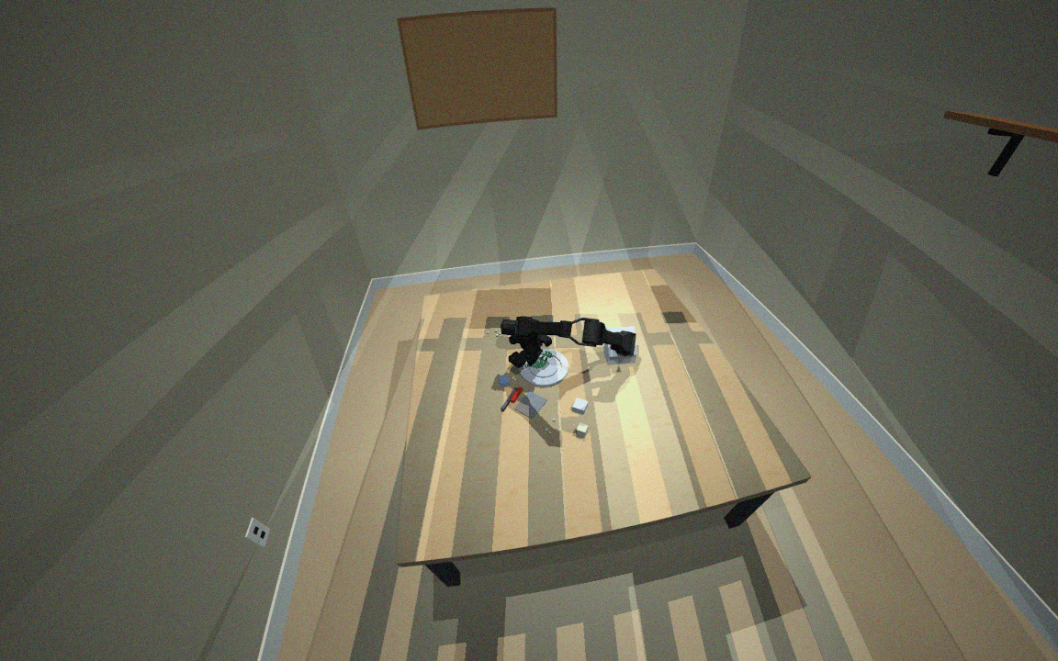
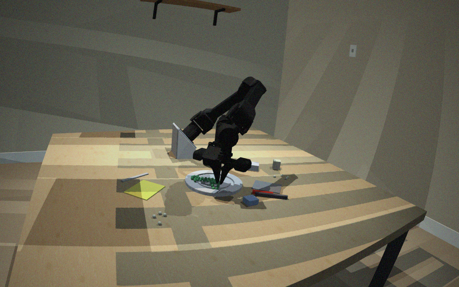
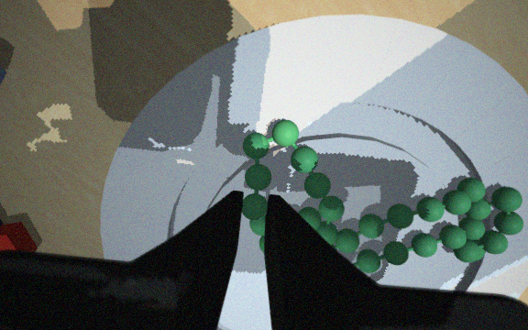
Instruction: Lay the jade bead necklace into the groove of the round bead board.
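On round bead board (image 1: 553,378) (image 2: 192,186) (image 3: 383,60), jade bead necklace (image 1: 544,359) (image 2: 208,181) (image 3: 400,215), pinched by hand (image 1: 534,364) (image 2: 219,182) (image 3: 255,203)
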You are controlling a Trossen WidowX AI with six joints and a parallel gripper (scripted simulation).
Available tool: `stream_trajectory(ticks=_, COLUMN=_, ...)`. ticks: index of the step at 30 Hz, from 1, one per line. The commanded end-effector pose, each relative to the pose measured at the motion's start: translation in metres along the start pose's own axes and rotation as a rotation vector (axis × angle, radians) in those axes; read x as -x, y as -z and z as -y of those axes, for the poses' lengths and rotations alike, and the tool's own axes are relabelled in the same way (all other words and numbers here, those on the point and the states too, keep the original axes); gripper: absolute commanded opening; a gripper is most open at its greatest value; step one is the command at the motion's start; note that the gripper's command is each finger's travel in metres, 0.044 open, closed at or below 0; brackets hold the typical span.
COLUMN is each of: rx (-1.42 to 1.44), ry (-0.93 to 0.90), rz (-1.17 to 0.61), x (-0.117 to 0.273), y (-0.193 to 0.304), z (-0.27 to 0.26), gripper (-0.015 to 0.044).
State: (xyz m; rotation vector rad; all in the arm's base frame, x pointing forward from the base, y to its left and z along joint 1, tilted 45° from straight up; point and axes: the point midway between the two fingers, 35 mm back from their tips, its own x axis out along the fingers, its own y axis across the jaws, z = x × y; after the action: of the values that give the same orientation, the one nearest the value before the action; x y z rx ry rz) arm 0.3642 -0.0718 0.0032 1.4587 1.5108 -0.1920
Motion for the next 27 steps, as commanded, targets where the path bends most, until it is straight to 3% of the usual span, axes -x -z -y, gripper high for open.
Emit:
stream_trajectory(ticks=1, rx=0.002, ry=-0.001, rz=-0.001, x=-0.0006, y=-0.0110, z=-0.0024, gripper=0.0000)
stream_trajectory(ticks=27, rx=0.002, ry=-0.001, rz=-0.001, x=-0.0089, y=-0.0185, z=-0.0044, gripper=0.0000)
